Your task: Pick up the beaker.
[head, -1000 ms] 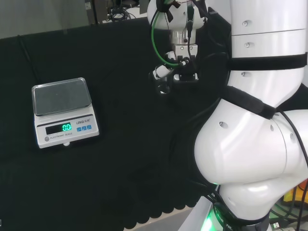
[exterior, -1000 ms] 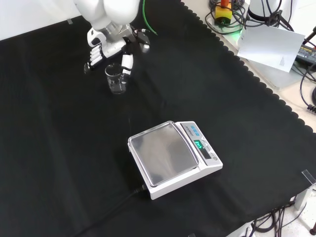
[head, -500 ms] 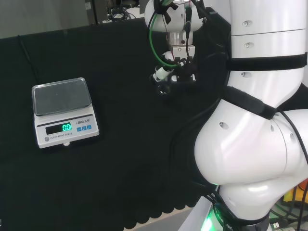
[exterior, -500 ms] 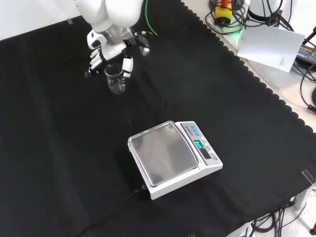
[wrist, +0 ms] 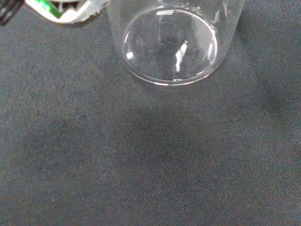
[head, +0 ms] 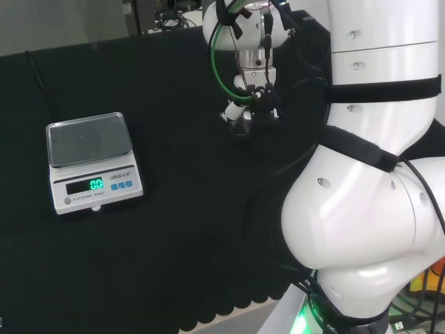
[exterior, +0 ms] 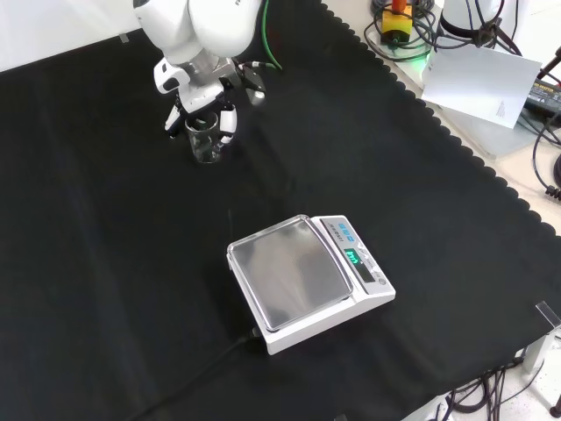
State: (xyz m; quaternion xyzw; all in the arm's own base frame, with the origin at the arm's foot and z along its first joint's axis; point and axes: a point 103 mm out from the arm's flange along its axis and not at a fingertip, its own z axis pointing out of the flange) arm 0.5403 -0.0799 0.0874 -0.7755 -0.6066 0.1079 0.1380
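Clear beaker [exterior: 206, 140], colourless against plain black cloth [exterior: 105, 263]. Hand [exterior: 200, 107] shows white with black parts. Scale [exterior: 308, 281] white, grey steel pan, green glowing display. Green cable [head: 221, 59] loops along the white arm [head: 375, 209].

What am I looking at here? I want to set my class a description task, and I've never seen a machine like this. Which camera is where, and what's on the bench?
This is a white robot arm fitted with a black and white hand in place of a claw. One picture is taken from behind and above the arm's base, so its big white links stand at the right. Another looks down on the black cloth from the front. The third sits at the wrist, close to the work.

Two things stand on the cloth: a white electronic scale with a metal pan and a small clear glass beaker, which looks empty. The hand's fingers are around the beaker. Whether it is lifted off the cloth I cannot tell.
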